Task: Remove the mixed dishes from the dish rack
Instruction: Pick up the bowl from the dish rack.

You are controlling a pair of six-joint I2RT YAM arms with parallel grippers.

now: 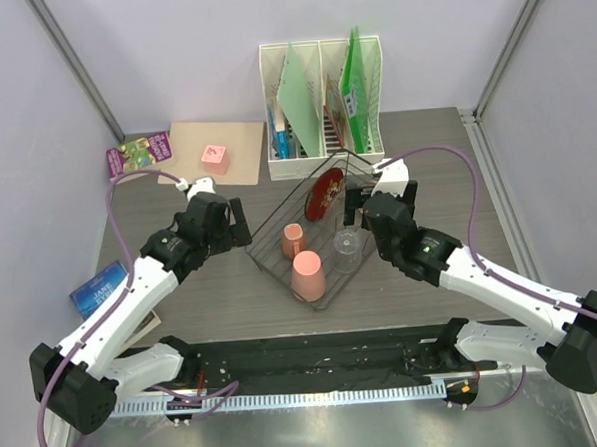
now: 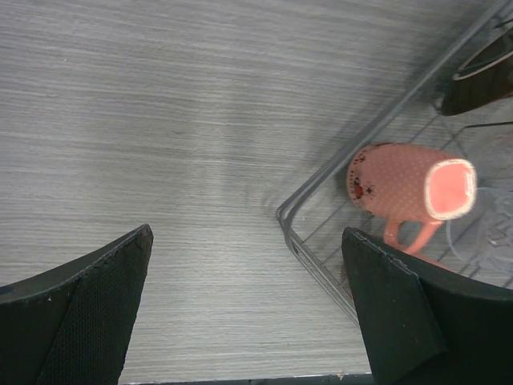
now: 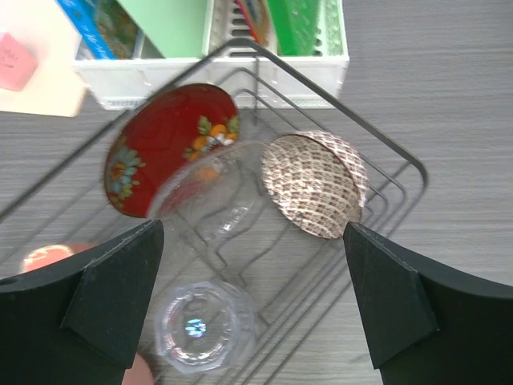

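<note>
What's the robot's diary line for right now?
left gripper: open, at rack edge | right gripper: open, above rack | plate, glass, small cup, big cup: in rack

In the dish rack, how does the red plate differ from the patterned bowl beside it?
The red plate is glossy with flowers; the bowl has a brown-and-white lattice print. The plate looks flatter and wider, the bowl deeper. Both stand on edge in the dish rack.
</note>
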